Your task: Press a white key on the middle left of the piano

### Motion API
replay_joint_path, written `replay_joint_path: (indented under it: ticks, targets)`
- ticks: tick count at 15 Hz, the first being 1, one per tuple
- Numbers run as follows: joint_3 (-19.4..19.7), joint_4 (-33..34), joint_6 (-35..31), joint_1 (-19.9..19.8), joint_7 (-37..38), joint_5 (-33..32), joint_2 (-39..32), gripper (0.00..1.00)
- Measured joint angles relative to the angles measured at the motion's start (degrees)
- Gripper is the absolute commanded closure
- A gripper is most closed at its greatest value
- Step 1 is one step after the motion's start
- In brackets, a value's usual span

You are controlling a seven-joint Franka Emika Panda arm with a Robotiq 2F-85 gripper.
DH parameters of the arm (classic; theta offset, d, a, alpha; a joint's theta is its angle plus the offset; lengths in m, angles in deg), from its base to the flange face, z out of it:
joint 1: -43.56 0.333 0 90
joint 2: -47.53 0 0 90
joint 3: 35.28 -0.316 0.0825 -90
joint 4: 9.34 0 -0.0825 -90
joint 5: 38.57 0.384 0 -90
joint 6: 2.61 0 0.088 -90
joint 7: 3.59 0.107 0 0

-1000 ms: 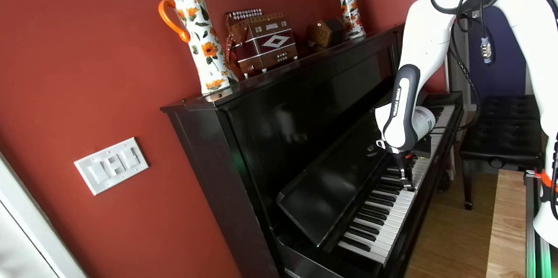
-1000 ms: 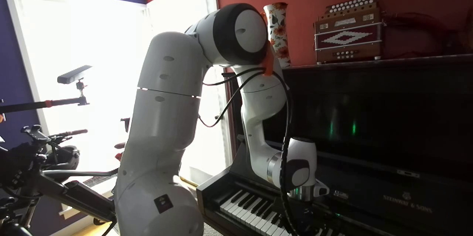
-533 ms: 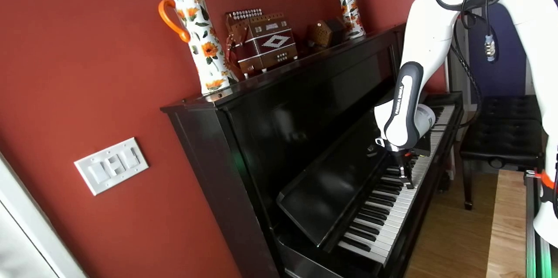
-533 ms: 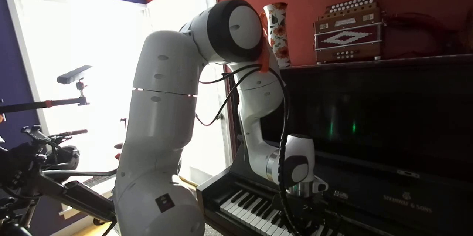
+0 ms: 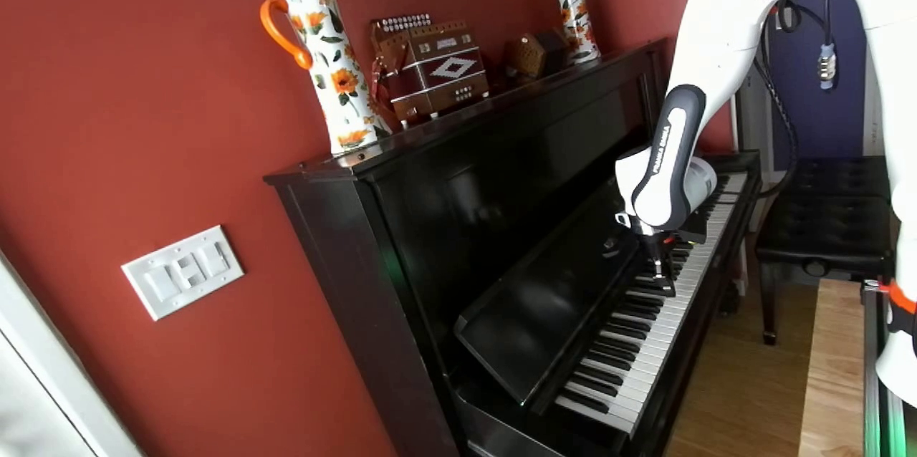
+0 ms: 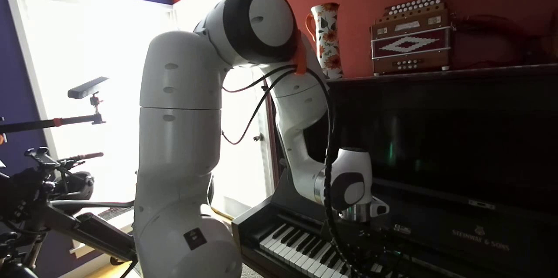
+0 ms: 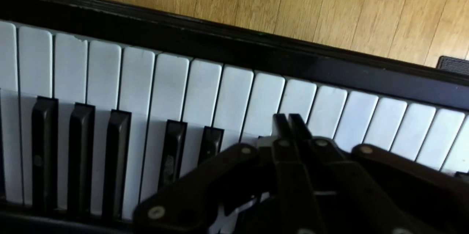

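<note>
Red wall [image 5: 157,120] as backdrop. Gripper [image 7: 288,118] with fingers drawn together, tips over the white keys [image 7: 234,94] in the wrist view; contact can't be told. Piano [image 5: 516,192] runs along the wall. Accordion [image 5: 444,77] on top, between two flowered vases [image 5: 333,74]. Bench [image 5: 824,231] on the key side.

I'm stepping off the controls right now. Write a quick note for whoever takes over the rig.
Gripper: jaws shut, nothing seen between them, over the white keys; risen during the last second, apparently clear of them.
Piano: keys uncovered; no white key in the wrist view looks held down, though the gripper hides some.
Done: approach to the keys. A press may already have happened, but these pictures don't confirm it.
Left: if unconfirmed, press one middle-left white key, then lift away.
</note>
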Motion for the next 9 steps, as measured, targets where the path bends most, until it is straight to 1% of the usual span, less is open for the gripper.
replay_joint_path:
  ticks: [7,8,9]
  targets:
    - [1.0,-1.9,0.7,0.7,1.7,-1.4,5.4,0.07]
    - [1.1,-2.2,0.9,0.8,2.2,-1.9,6.1,0.01]
    - [1.2,-2.4,1.0,1.0,2.9,-2.6,6.9,0.0]
